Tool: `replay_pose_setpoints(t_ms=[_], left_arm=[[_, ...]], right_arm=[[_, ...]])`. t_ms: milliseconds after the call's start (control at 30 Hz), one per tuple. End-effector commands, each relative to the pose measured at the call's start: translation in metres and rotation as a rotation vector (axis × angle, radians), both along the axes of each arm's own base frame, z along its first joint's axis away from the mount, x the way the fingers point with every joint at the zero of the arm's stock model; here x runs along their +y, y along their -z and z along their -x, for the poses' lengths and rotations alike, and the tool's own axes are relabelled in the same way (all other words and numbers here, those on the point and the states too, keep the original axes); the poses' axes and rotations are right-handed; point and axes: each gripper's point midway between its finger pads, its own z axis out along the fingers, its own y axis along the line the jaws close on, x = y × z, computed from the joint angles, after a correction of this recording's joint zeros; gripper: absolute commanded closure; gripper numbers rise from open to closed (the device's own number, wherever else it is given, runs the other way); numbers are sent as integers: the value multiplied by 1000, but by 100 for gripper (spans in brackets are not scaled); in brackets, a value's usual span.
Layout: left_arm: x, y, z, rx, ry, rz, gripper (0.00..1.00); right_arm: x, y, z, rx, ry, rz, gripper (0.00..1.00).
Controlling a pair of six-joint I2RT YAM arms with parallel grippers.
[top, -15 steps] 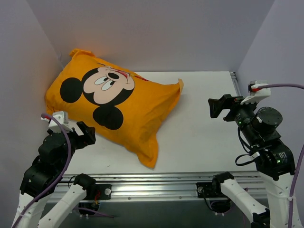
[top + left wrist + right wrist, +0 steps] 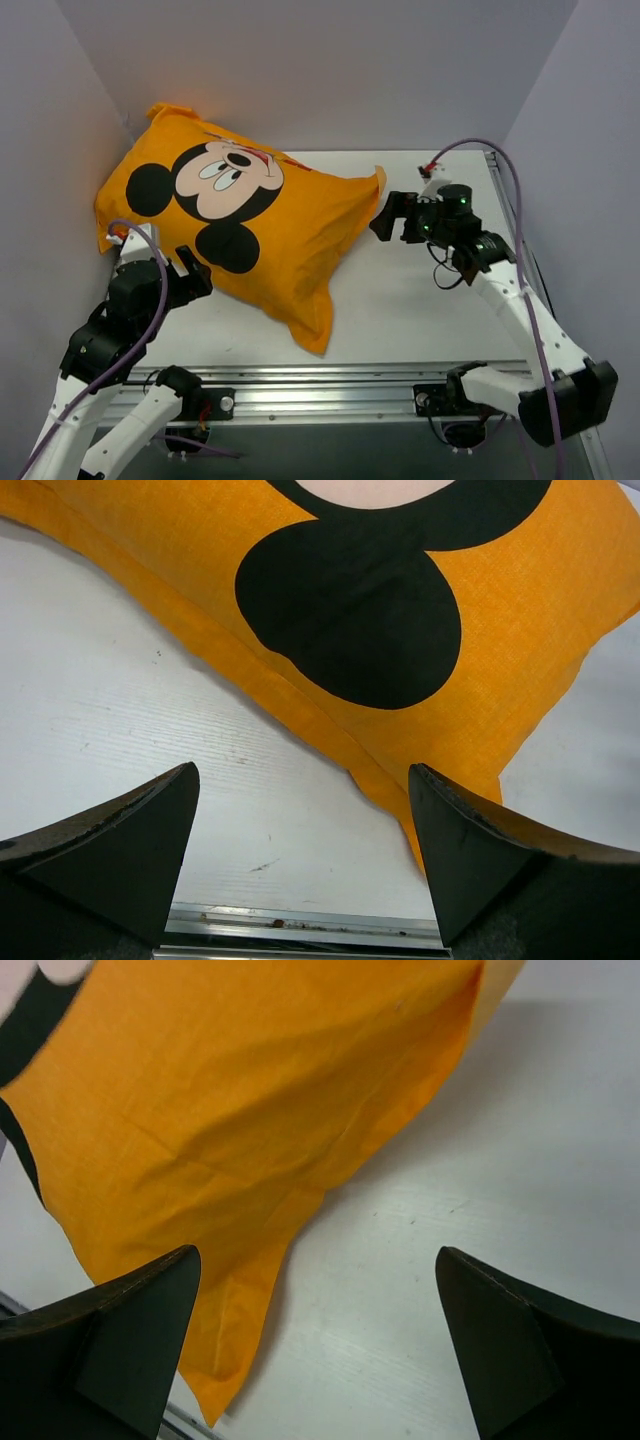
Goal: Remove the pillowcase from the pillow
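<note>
Left end effector [image 2: 192, 274]: jaws wide, empty, just beside the near-left edge of the stuffed orange-yellow fabric pillowcase [image 2: 300, 215].
Pillowcase: Mickey face up, back-left on white tabletop [image 2: 430, 290]; pillow presumably inside, not visible.
Right end effector [image 2: 392, 221]: jaws wide, empty, near pillowcase's right corner.

White table [image 2: 430, 300], one stuffed pillowcase [image 2: 290, 225] lying on it.

You have a flat white top, lightly scuffed in the wrist views, with a metal rail [image 2: 330, 380] running along its near edge. The orange pillowcase lies plump on the table, Mickey face turned up, slanting away from the rail. Its nearest corner points down at the rail and stops just short of it. Its far end sits well back from the rail, in the table's left rear corner. Farther right along the rail you see the white top running back to the rear wall.
</note>
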Motion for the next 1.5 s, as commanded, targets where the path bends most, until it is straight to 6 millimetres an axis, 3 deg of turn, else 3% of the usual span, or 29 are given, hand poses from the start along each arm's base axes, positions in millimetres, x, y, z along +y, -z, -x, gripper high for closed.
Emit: replay_pose_setpoints(t_ms=[0,33,100,133,167,333,400,433,467,567,633,667,733,767,800,833,967,1033,1067,1100,1233,1267,1300,1367,1400,1433,1467], left_arm=[[-1,-7,-12,-1,-64,38,6],[-2,-9,-15,-4,-72,44,6],[-6,-7,-28,-6,-93,47,6],[-8,-5,-34,-3,-95,47,6],[-9,5,-39,16,-101,31,6],[-21,29,-81,50,-139,-21,6],[-23,34,-100,41,-129,-46,6],[-26,35,-105,34,-129,-43,6],[-26,43,-112,57,-121,-44,6],[-24,42,-126,71,-112,-2,6],[-22,42,-132,77,-111,7,6],[-22,42,-134,79,-109,11,6],[-21,40,-134,78,-101,18,6],[-21,38,-133,74,-94,14,6],[-21,38,-132,80,-88,13,6],[-21,36,-131,81,-83,15,6],[-20,27,-123,82,-70,11,6],[-15,21,-121,74,-70,-10,6],[-14,13,-122,54,-70,-18,6],[-12,9,-122,47,-70,-32,6],[-8,-13,-136,-7,-69,-73,6],[-11,-11,-142,-2,-60,-72,6],[-13,-21,-151,-37,-56,-60,6],[-23,-17,-167,-28,-16,-64,6],[-26,-28,-178,-56,-7,-61,6],[-29,-17,-191,-25,6,-83,6],[-31,-19,-200,-30,14,-88,6]], right_arm=[[54,18,-4,3,-154,-78,0],[63,13,-10,-39,-166,-63,0],[86,25,-16,-15,-211,-17,0],[95,14,-22,-35,-230,-11,0],[104,27,-30,-14,-252,23,0],[143,26,-64,-52,-280,31,0],[162,50,-78,-14,-287,33,0],[166,42,-79,-31,-284,26,0],[173,53,-87,-15,-275,38,0],[189,79,-87,27,-271,62,2],[195,98,-78,75,-278,76,19],[192,105,-77,89,-262,87,46],[182,126,-65,145,-238,111,71],[176,125,-59,148,-230,110,92],[169,130,-56,155,-210,128,100],[156,146,-44,201,-194,162,100],[111,138,-18,219,-125,229,100],[76,132,-10,230,-59,255,100],[61,129,-9,236,-28,253,100],[29,127,-18,255,56,243,100],[-51,114,-20,286,243,225,100],[-58,105,-22,275,257,209,100],[-64,103,-22,283,271,198,100],[-67,94,-24,286,276,162,82],[-63,84,-25,282,271,137,70],[-59,77,-24,273,262,112,48],[-52,70,-21,270,236,76,40]])
